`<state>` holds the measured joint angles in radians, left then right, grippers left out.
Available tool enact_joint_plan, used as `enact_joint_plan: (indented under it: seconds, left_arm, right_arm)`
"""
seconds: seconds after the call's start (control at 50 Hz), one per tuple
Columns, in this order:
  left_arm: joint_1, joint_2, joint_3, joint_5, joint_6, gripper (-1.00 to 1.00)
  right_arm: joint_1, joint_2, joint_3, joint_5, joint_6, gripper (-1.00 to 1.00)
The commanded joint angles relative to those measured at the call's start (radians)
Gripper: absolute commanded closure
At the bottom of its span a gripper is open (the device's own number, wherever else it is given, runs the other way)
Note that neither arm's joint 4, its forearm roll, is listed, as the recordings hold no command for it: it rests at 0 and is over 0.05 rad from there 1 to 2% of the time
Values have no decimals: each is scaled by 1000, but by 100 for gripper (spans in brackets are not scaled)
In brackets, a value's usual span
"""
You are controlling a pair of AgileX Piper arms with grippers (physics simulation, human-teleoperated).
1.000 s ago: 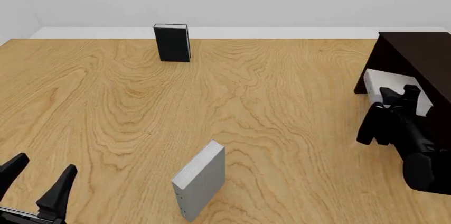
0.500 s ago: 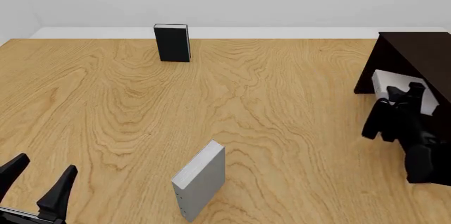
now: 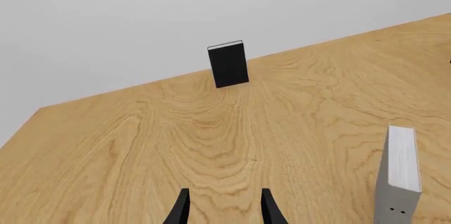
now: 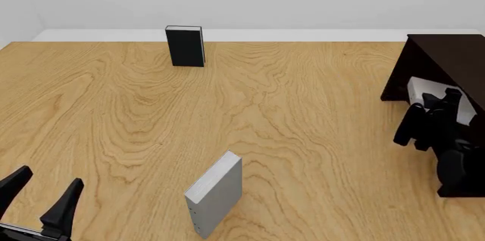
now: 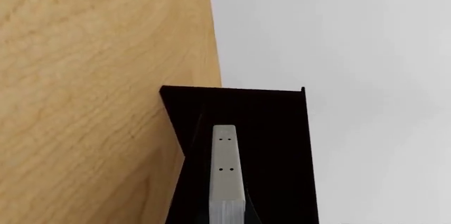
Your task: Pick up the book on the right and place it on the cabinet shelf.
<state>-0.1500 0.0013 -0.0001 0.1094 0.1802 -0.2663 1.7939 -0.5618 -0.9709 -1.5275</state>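
Observation:
The pale grey-white book (image 4: 421, 90) is held by my right gripper (image 4: 437, 103), which is shut on it. The book is partly inside the opening of the very dark brown cabinet (image 4: 447, 59) at the table's right edge. Most of the book shows in the front view. In the right wrist view the book (image 5: 225, 171) stands edge-on between the fingers, inside the cabinet (image 5: 282, 139). My left gripper (image 4: 38, 195) is open and empty at the near left corner; it also shows in the left wrist view (image 3: 224, 209).
A black book with a white page edge (image 4: 185, 46) stands upright at the far middle-left, also in the left wrist view (image 3: 228, 64). A slimmer grey book (image 4: 216, 192) stands upright near the front middle, to the right of my left gripper (image 3: 402, 174).
My right gripper has moved to the right with the pale book, carrying it deeper into the cabinet opening. The left arm and the other books have not moved.

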Motion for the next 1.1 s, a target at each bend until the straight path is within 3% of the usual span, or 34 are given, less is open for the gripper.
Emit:
enact_joint_plan:
  seconds: [0.02,0.56,0.76,1.04,1.06,1.1]
  left_arm:
    - [-1,0,0,2,-2,-100]
    - [1,0,0,4,-1,-100]
    - [1,0,0,4,0,-100]
    - [-3,0,0,2,0,-100]
    - [-4,0,0,3,0,-100]
    - [-3,0,0,3,-1,-100]
  right_arm:
    - [-11,9,-28,1,33,100]
    - [-44,32,-30,15,69,100]
    - [-35,17,-55,90,119,100]
    - [-19,26,-51,116,131,100]
    - [-19,24,-49,123,136,-100]
    - [-17,27,-49,121,140,-100]
